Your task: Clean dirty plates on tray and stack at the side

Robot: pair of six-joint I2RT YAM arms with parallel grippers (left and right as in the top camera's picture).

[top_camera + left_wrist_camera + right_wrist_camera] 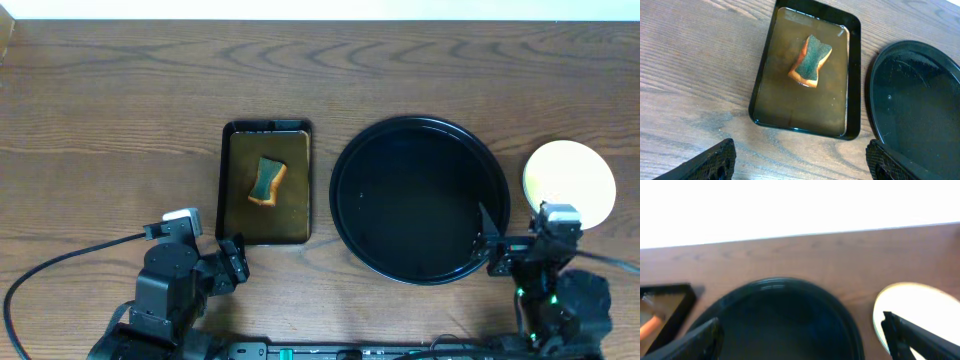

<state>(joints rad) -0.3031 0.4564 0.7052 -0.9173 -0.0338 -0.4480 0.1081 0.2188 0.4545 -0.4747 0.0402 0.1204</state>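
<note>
The right gripper (493, 246), jaws released and empty, is nearer the pale yellow round glossy plate (570, 180), which sits on bare wood just ahead-right of its jaws. The large round glossy black tray (420, 123) lies empty ahead-left. The left gripper (232, 262), also released, faces a rectangular dark tray (240, 215) holding a sponge (267, 181). Plates beneath cannot be told.

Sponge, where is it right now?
Overhead view, left of centre: the sponge lies in the rectangular tray with a brownish bottom, left of the round black tray.
</note>
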